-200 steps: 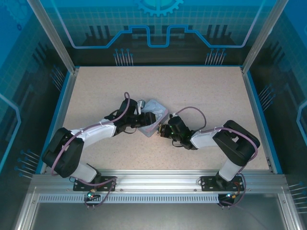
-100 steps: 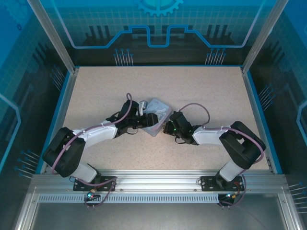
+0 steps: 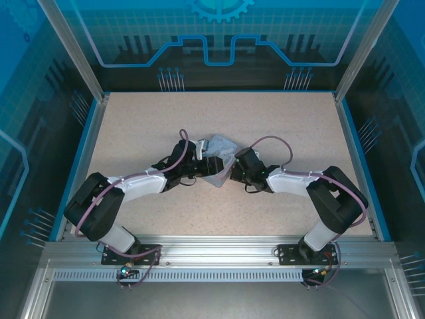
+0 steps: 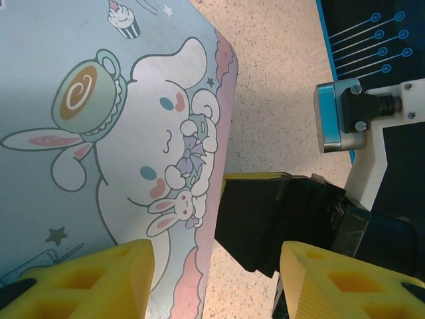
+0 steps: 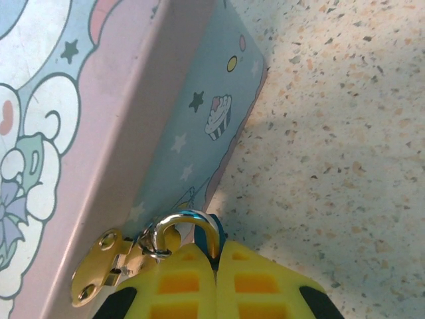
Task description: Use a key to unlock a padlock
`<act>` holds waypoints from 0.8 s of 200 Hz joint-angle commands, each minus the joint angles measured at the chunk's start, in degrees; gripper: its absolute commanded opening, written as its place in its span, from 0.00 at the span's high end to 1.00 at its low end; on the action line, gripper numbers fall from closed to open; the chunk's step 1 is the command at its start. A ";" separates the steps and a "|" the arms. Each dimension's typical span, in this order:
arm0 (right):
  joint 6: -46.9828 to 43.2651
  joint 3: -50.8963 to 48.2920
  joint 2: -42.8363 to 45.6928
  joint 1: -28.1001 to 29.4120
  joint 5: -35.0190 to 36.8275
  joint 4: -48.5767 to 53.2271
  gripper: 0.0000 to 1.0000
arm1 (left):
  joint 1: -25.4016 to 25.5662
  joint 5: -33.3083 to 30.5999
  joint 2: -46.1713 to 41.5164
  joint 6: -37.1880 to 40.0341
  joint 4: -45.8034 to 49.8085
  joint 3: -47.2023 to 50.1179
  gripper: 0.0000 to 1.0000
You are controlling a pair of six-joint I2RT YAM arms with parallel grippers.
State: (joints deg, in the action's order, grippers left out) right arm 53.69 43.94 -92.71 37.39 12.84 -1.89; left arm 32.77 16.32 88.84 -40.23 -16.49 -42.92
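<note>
Speckled beige tabletop [image 3: 265,126] under padlock [image 5: 199,218]; blue walls [image 3: 219,40], prob. glass.

No words or numbers can be read; the tin [image 4: 99,133] bears cartoon pictures

In the top view, the left arm lies low from its base toward two o'clock and the right arm lies low toward ten o'clock, so their wrists nearly meet. The left gripper [image 3: 206,165] has its yellow fingers [image 4: 109,276] spread apart. The right gripper [image 5: 216,256] is pinched closed on the padlock [image 5: 191,217].
</note>
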 commanded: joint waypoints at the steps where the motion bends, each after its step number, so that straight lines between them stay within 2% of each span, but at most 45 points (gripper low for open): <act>1: -0.95 0.44 0.37 -3.75 7.48 4.17 0.96 | -0.13 -2.99 4.11 -1.06 12.13 4.77 0.45; 43: -3.10 5.01 -1.75 -4.26 12.00 12.19 0.95 | -0.22 -3.31 4.75 -1.37 11.53 5.21 0.45; 60: -3.95 5.13 -2.90 -4.55 12.18 12.03 0.95 | -0.13 -3.30 4.93 -1.48 11.39 5.30 0.45; 84: -6.58 2.12 -1.77 -5.82 8.01 5.69 0.95 | -0.22 -3.72 4.94 -1.53 11.57 5.56 0.45; 108: -11.24 -2.49 1.92 -8.78 0.06 -2.56 0.95 | -0.17 -3.81 5.19 -1.54 11.56 5.69 0.45; 160: -13.99 -3.59 4.14 -13.28 -6.86 -3.11 0.95 | -0.19 -3.73 5.38 -1.80 11.25 5.56 0.45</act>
State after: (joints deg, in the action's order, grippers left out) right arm 41.76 41.17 -89.71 26.98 6.00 -3.40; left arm 32.86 15.77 90.76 -40.66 -18.15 -40.99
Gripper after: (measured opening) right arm 0.055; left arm 0.546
